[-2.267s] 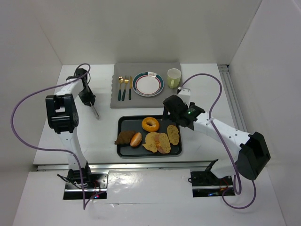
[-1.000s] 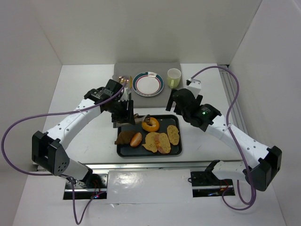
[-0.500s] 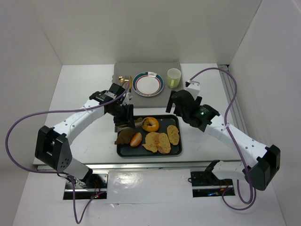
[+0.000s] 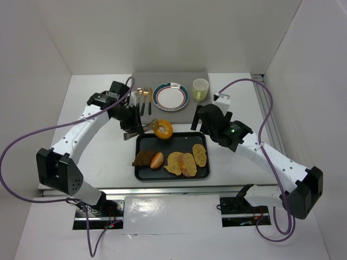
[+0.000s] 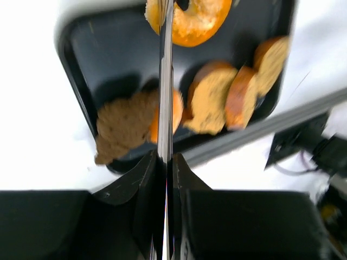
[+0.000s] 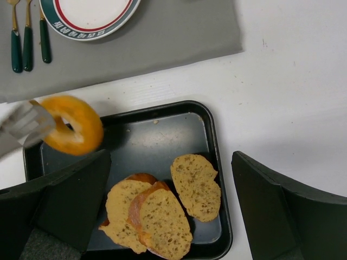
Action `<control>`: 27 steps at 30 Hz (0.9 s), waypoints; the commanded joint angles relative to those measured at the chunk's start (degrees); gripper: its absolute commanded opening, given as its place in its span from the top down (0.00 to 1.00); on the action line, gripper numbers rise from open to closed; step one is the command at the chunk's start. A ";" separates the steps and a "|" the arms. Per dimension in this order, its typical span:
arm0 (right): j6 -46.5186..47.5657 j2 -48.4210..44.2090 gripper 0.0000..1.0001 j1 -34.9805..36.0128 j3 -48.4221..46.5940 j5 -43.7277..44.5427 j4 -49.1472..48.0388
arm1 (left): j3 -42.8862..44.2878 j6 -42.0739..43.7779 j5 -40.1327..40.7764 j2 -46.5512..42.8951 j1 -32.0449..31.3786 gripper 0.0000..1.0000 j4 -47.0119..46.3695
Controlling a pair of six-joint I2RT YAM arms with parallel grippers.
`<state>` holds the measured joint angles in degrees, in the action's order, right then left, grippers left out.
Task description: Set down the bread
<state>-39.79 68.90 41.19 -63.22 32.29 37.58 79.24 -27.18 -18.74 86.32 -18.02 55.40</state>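
Note:
My left gripper [image 4: 126, 118] [image 5: 164, 158] is shut on a pair of metal tongs [image 4: 139, 130] [image 5: 165, 81]. The tongs pinch an orange bagel [image 4: 162, 129] [image 5: 198, 19] and hold it in the air over the far edge of the black tray [image 4: 184, 142]. In the right wrist view the bagel [image 6: 73, 125] hangs over the tray's far left corner [image 6: 162, 135], with the tong tips [image 6: 21, 125] on it. The white plate with the red-green rim [image 4: 170, 97] [image 6: 89, 11] lies behind on the grey mat. My right gripper [image 4: 203, 120] [image 6: 169, 157] is open and empty above the tray's right side.
The tray holds several bread slices [image 4: 187, 161] [image 6: 195, 187], a small roll [image 4: 156, 160] and a dark brown piece [image 4: 143, 158]. On the grey mat [image 4: 162, 77] lie cutlery [image 4: 143, 100] [image 6: 27, 32] left of the plate and a pale green cup [image 4: 200, 89] to its right.
The left arm, earlier with the tongs down on the bagel in the tray, has lifted the bagel up and back toward the mat. The right arm has risen a little.

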 commanded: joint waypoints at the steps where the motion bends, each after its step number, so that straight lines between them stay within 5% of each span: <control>1: -0.64 -0.70 0.01 -0.41 -1.20 0.31 -1.55 | 8.20 2.22 1.96 -1.08 1.93 0.84 0.77; 19: -2.22 -1.23 0.01 -0.94 -1.73 1.37 0.74 | 42.13 -4.81 2.39 37.85 1.32 0.84 -13.46; 24: -2.22 -0.17 0.01 -1.46 -2.35 2.77 2.06 | 44.33 -5.34 1.78 41.12 0.79 0.56 -14.18; 25: -2.22 0.44 0.01 -1.46 -2.95 2.77 2.06 | 44.33 -5.34 1.78 41.12 0.19 0.44 -14.18; 27: -1.69 0.44 0.01 -1.46 -2.96 3.30 2.58 | 44.33 -4.73 2.48 39.80 -0.34 0.42 -14.18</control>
<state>-41.25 69.04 40.10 -63.48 32.99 38.52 120.44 -31.77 -15.27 128.27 -16.95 43.22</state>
